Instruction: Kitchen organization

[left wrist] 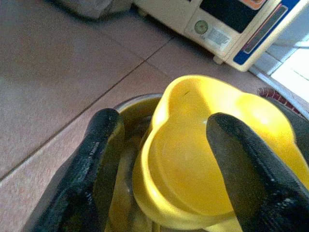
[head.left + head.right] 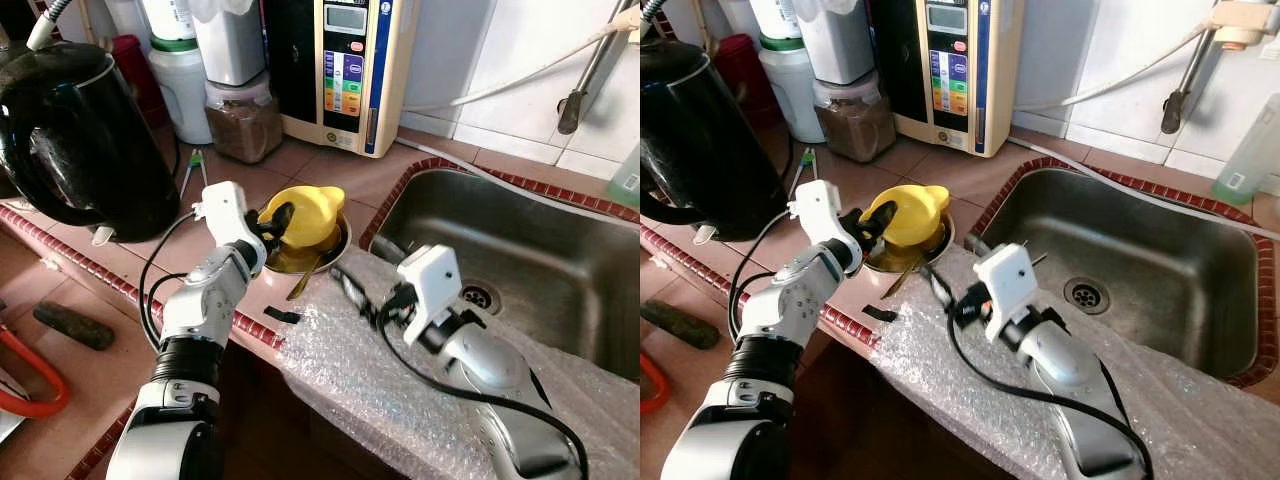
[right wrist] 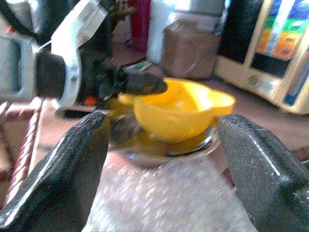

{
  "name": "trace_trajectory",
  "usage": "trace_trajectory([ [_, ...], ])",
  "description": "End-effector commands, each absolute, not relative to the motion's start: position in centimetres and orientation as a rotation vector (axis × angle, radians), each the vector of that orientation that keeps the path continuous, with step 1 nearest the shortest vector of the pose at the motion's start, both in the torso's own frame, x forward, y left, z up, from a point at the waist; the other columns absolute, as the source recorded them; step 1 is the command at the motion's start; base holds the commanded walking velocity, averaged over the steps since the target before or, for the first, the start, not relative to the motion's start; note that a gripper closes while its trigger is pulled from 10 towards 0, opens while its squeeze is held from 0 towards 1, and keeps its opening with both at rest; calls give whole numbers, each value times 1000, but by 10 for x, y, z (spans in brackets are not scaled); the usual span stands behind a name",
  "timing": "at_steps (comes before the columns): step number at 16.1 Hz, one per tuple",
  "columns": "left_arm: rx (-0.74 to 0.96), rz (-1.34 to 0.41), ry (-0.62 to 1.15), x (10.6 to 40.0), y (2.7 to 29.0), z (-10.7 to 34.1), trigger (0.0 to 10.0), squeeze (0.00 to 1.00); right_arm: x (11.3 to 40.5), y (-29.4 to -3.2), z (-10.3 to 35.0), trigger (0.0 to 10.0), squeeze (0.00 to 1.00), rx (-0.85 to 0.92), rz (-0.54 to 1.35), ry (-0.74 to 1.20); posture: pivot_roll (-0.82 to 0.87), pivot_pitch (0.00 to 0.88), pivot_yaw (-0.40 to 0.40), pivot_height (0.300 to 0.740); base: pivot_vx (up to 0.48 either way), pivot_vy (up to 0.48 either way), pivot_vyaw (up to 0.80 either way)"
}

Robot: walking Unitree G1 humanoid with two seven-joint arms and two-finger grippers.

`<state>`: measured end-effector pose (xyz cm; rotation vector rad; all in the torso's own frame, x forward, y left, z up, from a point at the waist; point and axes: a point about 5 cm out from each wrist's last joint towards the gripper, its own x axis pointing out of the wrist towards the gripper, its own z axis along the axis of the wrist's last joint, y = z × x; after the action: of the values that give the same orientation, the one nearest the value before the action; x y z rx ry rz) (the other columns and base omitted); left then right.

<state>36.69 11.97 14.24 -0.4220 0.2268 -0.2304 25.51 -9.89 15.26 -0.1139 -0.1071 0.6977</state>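
One yellow cup [image 2: 308, 215], tilted, in one shallow steel dish [image 2: 338, 248] on the tiled counter [image 2: 330, 170] just left of the sink [image 2: 520, 250]. Left gripper [image 2: 281, 222] at the cup — fingers [image 1: 99, 159] parted astride its rim, one inside, one outside; firm grip not certain. Right gripper [image 2: 938, 283] over the bubble wrap [image 2: 370, 370] near the dish, jaws wide apart, nothing held. One black kettle [image 2: 80, 140], cut off at frame edge. Dish contents hard to make out — partly hidden under the cup.
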Motion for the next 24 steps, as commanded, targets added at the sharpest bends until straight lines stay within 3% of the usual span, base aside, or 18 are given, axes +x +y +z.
trace_trajectory([
  [1, -424, -227, 234, 368, 121, 146, 0, 0, 250, -93, 155, 10000, 0, -108, 744, -112, -108, 26, 71, 740, 0, 0, 0],
  [7, -388, -239, 263, 367, 120, 142, 0, 0, 247, -91, 149, 10000, 0, -121, 771, -86, -108, 20, 72, 740, 0, 0, 0],
  [15, -306, -190, 115, 368, 130, 157, 0, 0, 250, -94, 148, 10000, 0, -119, 748, -89, -101, 12, 70, 740, 0, 0, 0],
  [21, -204, -295, -18, 349, 127, 171, 0, 0, 272, -134, 163, 10000, 0, -140, 592, -141, -93, 14, 76, 740, 0, 0, 0],
  [24, -175, -308, -86, 342, 126, 177, 0, 0, 282, -140, 170, 10000, 0, -147, 586, -155, -78, 7, 75, 740, 0, 0, 0],
])
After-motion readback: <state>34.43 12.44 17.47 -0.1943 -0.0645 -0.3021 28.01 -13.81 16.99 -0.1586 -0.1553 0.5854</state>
